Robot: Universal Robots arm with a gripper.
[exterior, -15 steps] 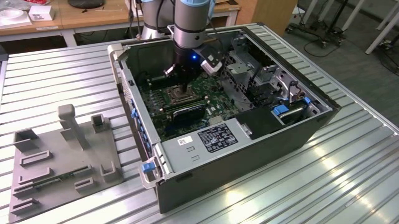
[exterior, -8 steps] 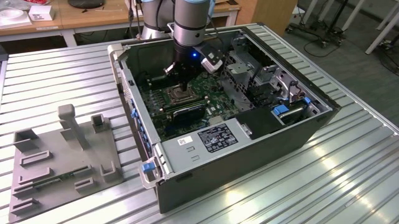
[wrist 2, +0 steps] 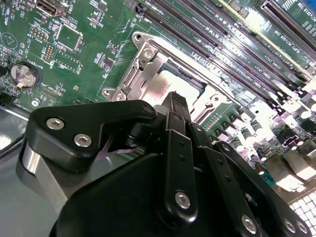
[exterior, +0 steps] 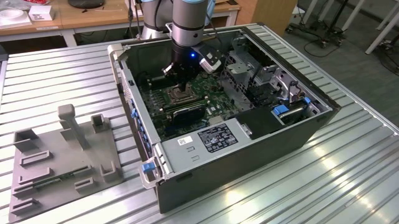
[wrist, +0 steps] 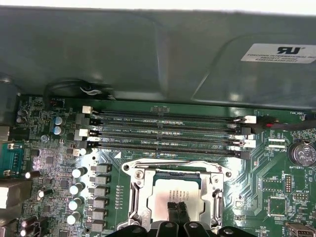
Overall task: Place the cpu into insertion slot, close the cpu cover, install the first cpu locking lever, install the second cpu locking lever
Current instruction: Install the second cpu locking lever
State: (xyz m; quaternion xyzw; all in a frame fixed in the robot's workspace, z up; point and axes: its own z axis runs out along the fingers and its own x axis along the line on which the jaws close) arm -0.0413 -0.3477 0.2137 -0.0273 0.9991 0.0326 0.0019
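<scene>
The gripper [wrist: 178,213], fingers pinched together and holding nothing, presses on the cpu [wrist: 170,197] seated in the slot [wrist: 137,190]. The chip looks light, stiff, fragile; handle by edges.

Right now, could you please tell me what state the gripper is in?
Gripper: shut, its tips together on top of the cpu lying in the insertion slot; holding nothing.
</scene>
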